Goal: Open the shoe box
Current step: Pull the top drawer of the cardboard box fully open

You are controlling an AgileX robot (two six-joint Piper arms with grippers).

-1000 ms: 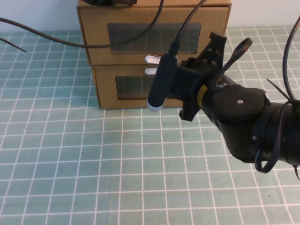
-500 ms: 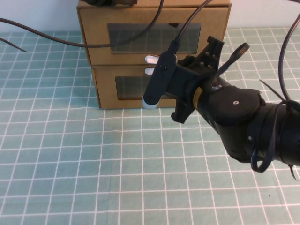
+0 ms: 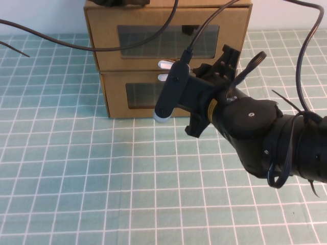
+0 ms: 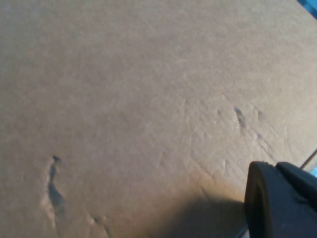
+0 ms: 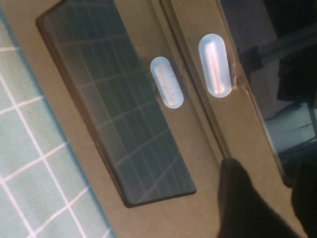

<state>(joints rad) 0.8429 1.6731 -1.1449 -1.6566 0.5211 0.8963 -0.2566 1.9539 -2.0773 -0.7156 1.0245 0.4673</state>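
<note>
Two cardboard shoe boxes are stacked at the back of the table, the upper box on the lower box. Each has a dark window and a pale pull tab on its front. The upper tab and the lower tab sit close together, and both drawers look closed. My right gripper hovers just in front of the box fronts, to the right of the tabs. It is open with the box front showing between its fingers. My left gripper rests on top of the upper box.
The green grid mat covers the table in front of the boxes. Black cables hang across the upper box front. My bulky right arm fills the right middle of the high view.
My right gripper has opened and the arm has drawn slightly left and back from the box front. The boxes and the left arm have not moved.
</note>
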